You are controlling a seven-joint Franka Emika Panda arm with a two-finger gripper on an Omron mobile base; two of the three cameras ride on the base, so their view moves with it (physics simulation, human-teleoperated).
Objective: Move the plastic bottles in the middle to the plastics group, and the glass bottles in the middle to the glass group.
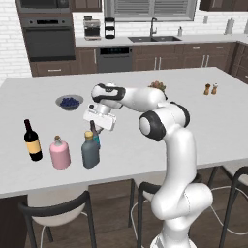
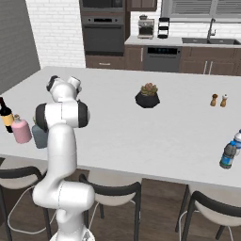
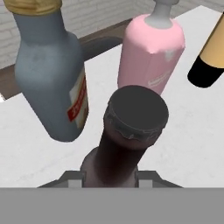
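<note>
My gripper [image 3: 111, 178] is shut on the neck of the slim dark brown glass bottle [image 3: 131, 131], whose crimped cap faces the hand camera. In the left base view the gripper [image 1: 94, 128] hangs just behind the grey-blue flask [image 1: 90, 151]. The flask [image 3: 50, 83] and the pink glass bottle [image 3: 151, 48] stand close beyond the held bottle. Left of the flask stand the pink bottle [image 1: 60, 153] and the yellow-labelled wine bottle [image 1: 32, 141]. Two plastic bottles [image 2: 229, 154] with blue labels stand at the counter's far right.
A bowl of blueberries [image 1: 69, 101] sits behind the gripper. A potted plant [image 2: 148, 96] stands mid-counter, and salt and pepper shakers [image 2: 219, 100] stand towards the right. Dark chairs [image 1: 58, 213] line the counter's near edge [image 1: 72, 186].
</note>
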